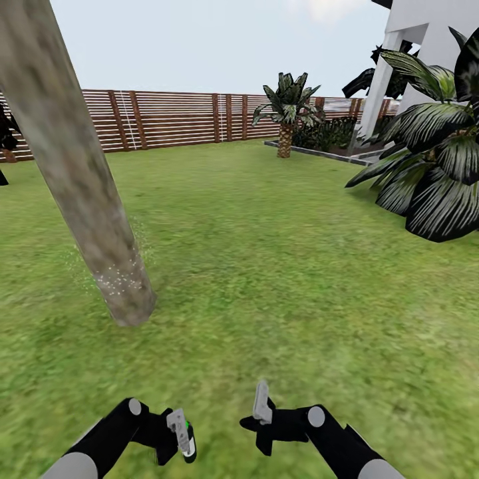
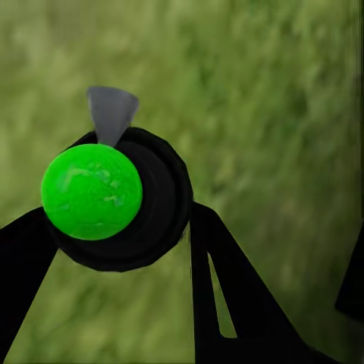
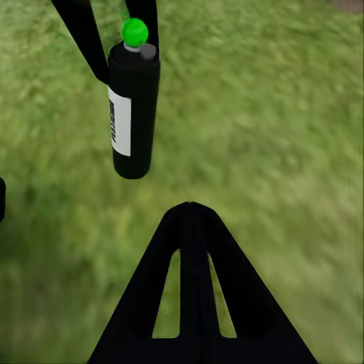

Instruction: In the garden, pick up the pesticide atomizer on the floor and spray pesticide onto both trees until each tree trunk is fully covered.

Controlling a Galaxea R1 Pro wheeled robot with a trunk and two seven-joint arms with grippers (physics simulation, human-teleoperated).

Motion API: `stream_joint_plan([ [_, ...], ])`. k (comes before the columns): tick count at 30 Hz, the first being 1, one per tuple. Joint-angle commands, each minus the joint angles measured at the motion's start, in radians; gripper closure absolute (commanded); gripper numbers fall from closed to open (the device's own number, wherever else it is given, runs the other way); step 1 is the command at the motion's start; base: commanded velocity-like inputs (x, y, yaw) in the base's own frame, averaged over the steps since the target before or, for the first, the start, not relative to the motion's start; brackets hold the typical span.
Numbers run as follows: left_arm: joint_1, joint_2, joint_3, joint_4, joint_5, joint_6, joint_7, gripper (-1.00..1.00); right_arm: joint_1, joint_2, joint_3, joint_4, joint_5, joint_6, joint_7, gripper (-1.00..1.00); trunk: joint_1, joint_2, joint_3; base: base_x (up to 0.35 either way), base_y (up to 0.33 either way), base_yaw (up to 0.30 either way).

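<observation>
A thick grey-beige tree trunk (image 1: 76,166) rises slanted at the left of the head view, with white spray specks around its base (image 1: 123,278). My left gripper (image 1: 179,436) is shut on the pesticide atomizer (image 1: 189,440), low over the grass in front of the trunk. The atomizer (image 3: 133,114) is a black can with a white label and a green top (image 2: 91,191), with a grey nozzle (image 2: 112,112). The left gripper (image 2: 121,227) clamps it from both sides. My right gripper (image 1: 262,402) hangs beside it, shut and empty, its fingers (image 3: 191,288) together over the lawn.
Green lawn (image 1: 266,266) stretches to a reddish-brown slat fence (image 1: 179,120). A short palm (image 1: 286,113) stands by a stone border (image 1: 319,153) at the back. Large dark palm fronds (image 1: 432,179) spread at the right before a white building (image 1: 426,40).
</observation>
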Motion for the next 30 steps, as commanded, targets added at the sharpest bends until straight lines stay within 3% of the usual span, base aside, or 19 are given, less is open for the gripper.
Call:
stream_joint_plan([
  [1,0.000,-0.005,-0.004,-0.002,-0.007,0.002,-0.002,1.00,0.000,0.000,-0.001,-0.001,0.010,-0.006,0.003,1.00,0.000,0.000,-0.001,0.000,0.000,0.000],
  [8,-0.002,-0.048,-0.004,-0.003,-0.016,0.001,-0.004,1.00,0.000,0.022,0.000,-0.002,0.012,-0.006,0.011,1.00,0.000,0.000,-0.001,0.000,0.000,0.000],
  [10,-0.002,-0.057,-0.004,-0.004,-0.016,0.001,-0.004,1.00,0.000,0.026,0.000,-0.002,0.029,-0.006,0.011,1.00,0.000,0.000,-0.001,0.000,0.000,0.000],
  [12,-0.003,-0.071,-0.004,-0.011,-0.021,0.000,-0.035,1.00,0.000,0.028,0.000,-0.002,0.059,-0.006,0.011,1.00,0.000,0.000,-0.001,0.000,0.000,0.000],
  [21,-0.003,-0.105,-0.004,-0.019,-0.023,0.001,-0.072,1.00,0.000,0.028,-0.001,-0.017,0.068,-0.006,0.011,1.00,0.000,0.000,-0.001,0.000,0.000,0.000],
  [30,-0.003,-0.110,-0.004,-0.019,-0.024,-0.003,-0.065,1.00,0.000,0.028,-0.001,-0.037,0.067,-0.006,0.011,1.00,0.000,0.000,-0.001,0.000,0.000,0.000],
])
